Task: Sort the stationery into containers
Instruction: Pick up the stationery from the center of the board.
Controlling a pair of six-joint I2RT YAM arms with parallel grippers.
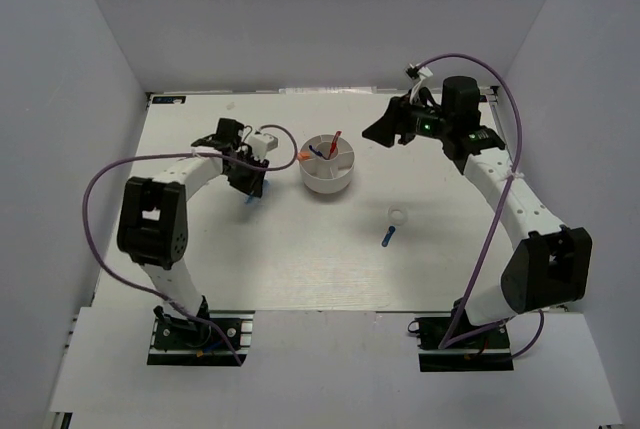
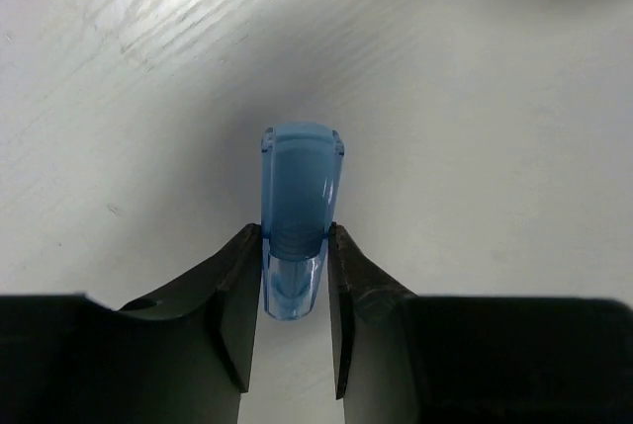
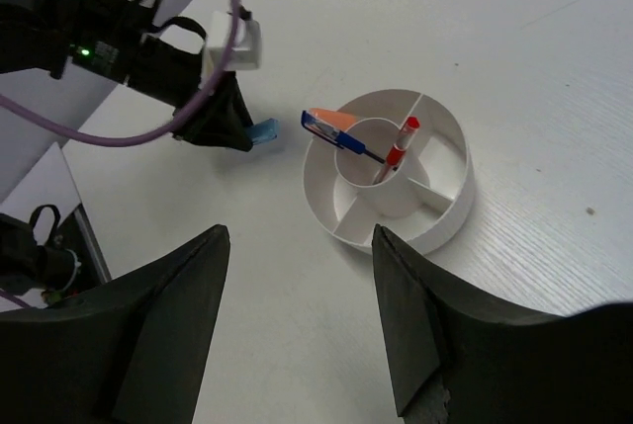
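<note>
My left gripper [image 2: 297,234] is shut on a light-blue capsule piece [image 2: 299,177], held low over the table left of the tub [image 1: 252,192]. The round white tub [image 1: 327,177] with inner dividers stands mid-table. A red pen [image 3: 400,145] and a blue pen [image 3: 343,140] stand in its centre cup, and an orange-white piece [image 3: 332,118] lies at its rim. A small white ring [image 1: 399,215] and a dark-blue capsule [image 1: 388,237] lie on the table to the tub's right front. My right gripper [image 3: 302,236] is open and empty, raised behind and right of the tub [image 1: 383,132].
White walls enclose the table on three sides. The purple cables of both arms loop above the table's sides [image 1: 100,184]. The left gripper [image 3: 220,120] shows in the right wrist view, close to the tub's left side [image 3: 326,202].
</note>
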